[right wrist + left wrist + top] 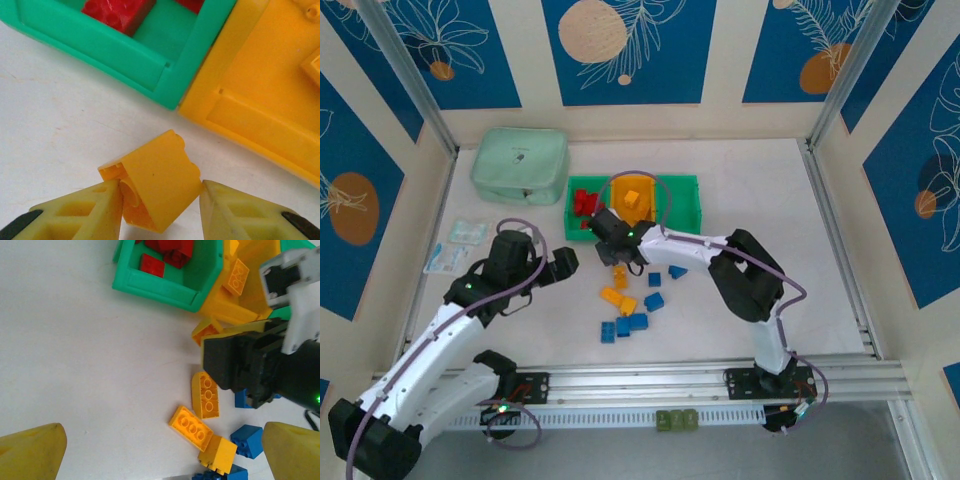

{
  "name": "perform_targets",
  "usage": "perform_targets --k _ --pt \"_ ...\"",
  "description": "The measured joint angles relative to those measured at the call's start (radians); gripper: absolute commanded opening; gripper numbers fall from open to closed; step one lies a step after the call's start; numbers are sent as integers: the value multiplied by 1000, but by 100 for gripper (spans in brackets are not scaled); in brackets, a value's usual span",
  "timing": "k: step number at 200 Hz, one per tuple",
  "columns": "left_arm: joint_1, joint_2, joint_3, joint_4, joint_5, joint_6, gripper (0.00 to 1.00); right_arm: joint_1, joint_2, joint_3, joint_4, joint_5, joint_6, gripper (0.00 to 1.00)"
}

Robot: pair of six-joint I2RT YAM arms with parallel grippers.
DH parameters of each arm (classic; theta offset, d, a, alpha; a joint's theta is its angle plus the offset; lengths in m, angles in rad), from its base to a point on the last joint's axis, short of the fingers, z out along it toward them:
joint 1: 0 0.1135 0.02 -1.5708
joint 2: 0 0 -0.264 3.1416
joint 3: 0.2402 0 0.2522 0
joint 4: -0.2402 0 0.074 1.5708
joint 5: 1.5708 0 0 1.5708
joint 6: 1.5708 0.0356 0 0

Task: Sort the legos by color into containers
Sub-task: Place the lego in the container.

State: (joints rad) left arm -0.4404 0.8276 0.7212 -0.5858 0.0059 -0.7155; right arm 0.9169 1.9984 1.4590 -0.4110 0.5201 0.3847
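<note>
Right gripper (161, 199) – fingers (80, 212) narrowed onto one yellow-orange brick (156, 177), a pad on each side, the brick tilted; whether it touches the table (770, 230) cannot be told. Position: just near of the bins' near walls, where the left green bin (125, 55) meets the orange-yellow bin (260, 115), apart from both. In the top view the right gripper (604, 237) lies at the near edge of that bin row, its arm stretched in from the right. Left gripper (162, 440) – jaws wide, holding nothing, touching nothing; in the top view the left gripper (566, 264) sits left of the loose pile. Left green bin: red bricks (585, 202) inside. Orange-yellow bin: a yellow-orange piece (236, 276) inside. Right green bin (698, 212): at the right end of the row, touching the orange-yellow bin. Loose on the table, near of the bins: yellow-orange pieces (205, 396) and blue bricks (247, 440), clustered together, some touching. The right arm's black wrist body (240, 365) covers part of this pile from the left wrist view. Far left: mint pouch (520, 165), beside the bins; small packets (467, 232) near of it.
</note>
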Motion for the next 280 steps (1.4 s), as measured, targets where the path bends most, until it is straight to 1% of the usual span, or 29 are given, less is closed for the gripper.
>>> perform_targets --k 39,58,81,100,117,133,167,200,221,248,280 --pt "0 -2 24 -11 -7 18 99 -27 -83 -8 10 -32 -15 43" --pt "0 27 45 -5 -6 24 99 -80 -80 22 6 -42 -23 43" --pt "0 88 63 23 4 38 99 -151 -39 77 10 -42 -48 43" --pt "0 141 79 29 14 43 99 -199 16 142 5 -39 -68 53" --pt "0 179 96 33 21 45 99 -226 66 204 -1 -38 -85 57" --pt "0 201 107 47 22 45 99 -237 78 221 -2 -37 -100 60" --pt "0 206 129 56 28 56 99 -233 71 224 -10 -51 -108 62" --pt "0 198 130 69 28 63 99 -214 -17 130 -17 -90 -100 65" --pt "0 187 122 69 28 63 99 -188 -73 89 -39 -122 -77 67" --pt "0 147 71 68 28 62 99 -142 -136 14 -56 -141 -43 68" --pt "0 107 27 52 31 55 99 -90 -149 -31 -97 -162 10 70"
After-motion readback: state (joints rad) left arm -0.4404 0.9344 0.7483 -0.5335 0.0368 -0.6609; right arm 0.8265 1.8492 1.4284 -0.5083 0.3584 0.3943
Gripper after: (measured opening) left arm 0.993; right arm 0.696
